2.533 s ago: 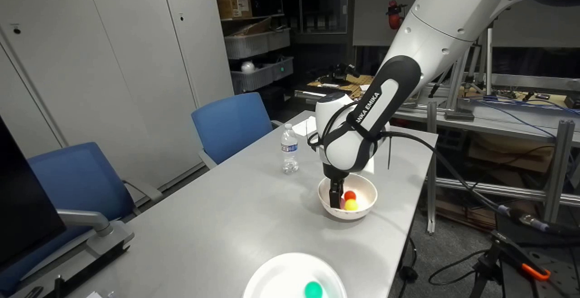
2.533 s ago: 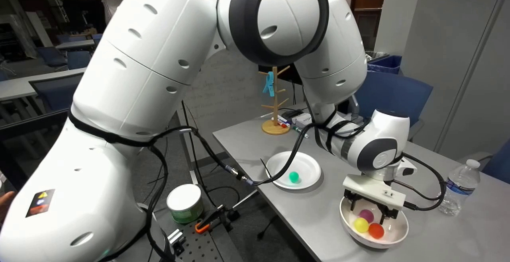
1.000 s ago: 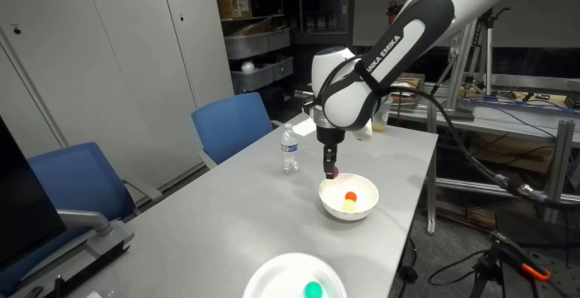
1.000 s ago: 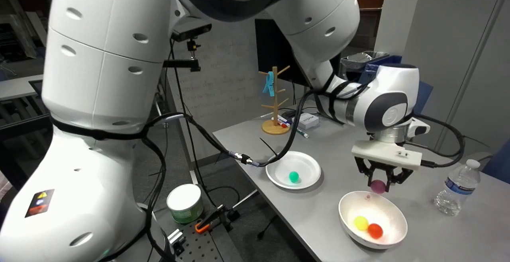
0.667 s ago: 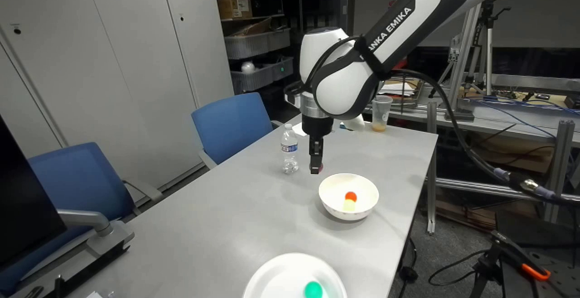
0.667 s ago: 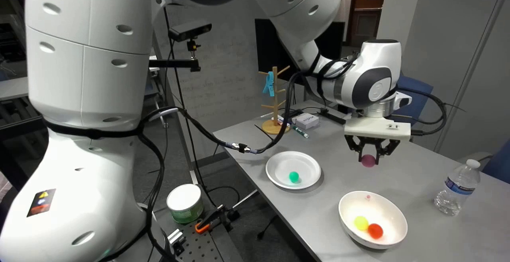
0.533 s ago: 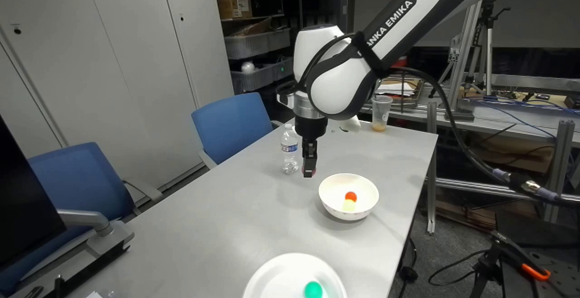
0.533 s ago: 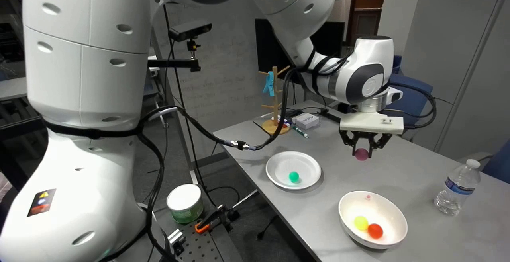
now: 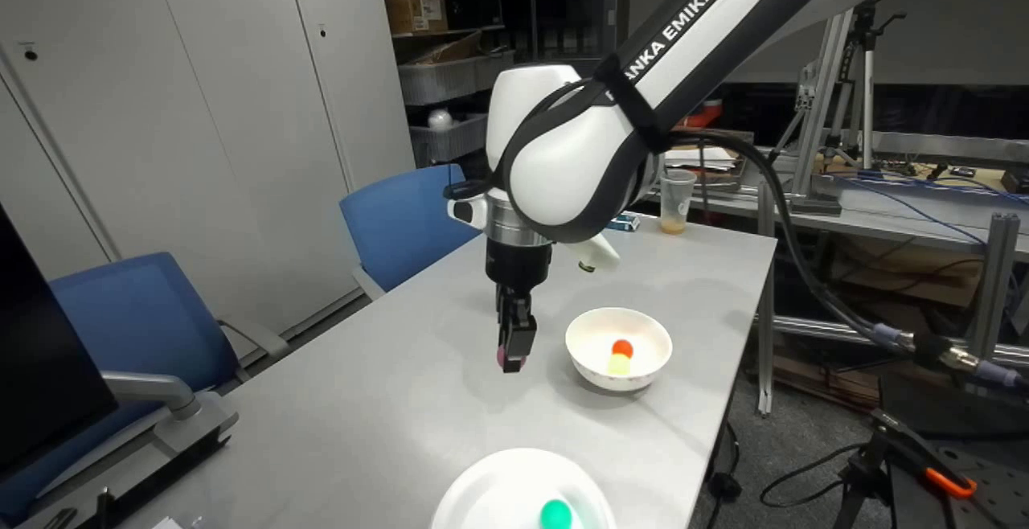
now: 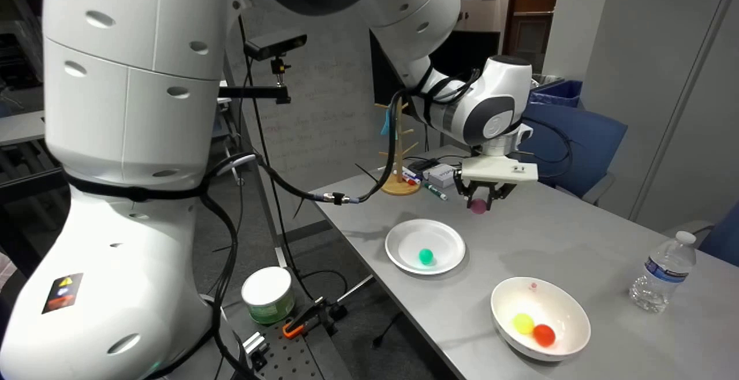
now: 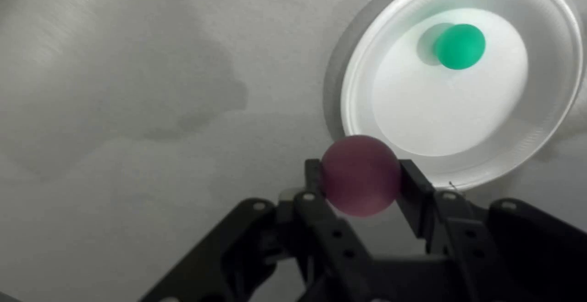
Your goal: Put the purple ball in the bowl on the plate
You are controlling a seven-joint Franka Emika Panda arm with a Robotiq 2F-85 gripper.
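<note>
I can see the end effector [image 11: 362,177] pinching the purple ball [image 10: 477,206] from both sides, holding it up clear of the table [image 10: 479,299]. In the wrist view the ball overlaps the rim of the plate [image 10: 425,235]; whether any of the plate is straight below it, I cannot tell. The plate lies flat near the table's robot-side edge, with a teal ball [image 10: 426,256] on it. Farther along that edge and a little more inward, apart from the plate, the bowl [image 10: 554,299] stands upright with a yellow ball [image 10: 523,323] and a red ball [image 10: 544,335] side by side inside. A bottle [image 10: 663,276] stands upright toward the edge where the blue chairs [image 9: 406,223] are. A wooden stand [image 10: 404,188] is by the end edge past the plate, with markers [image 10: 435,191] beside it; a plastic cup [image 9: 676,201] stands close to the opposite end edge.
</note>
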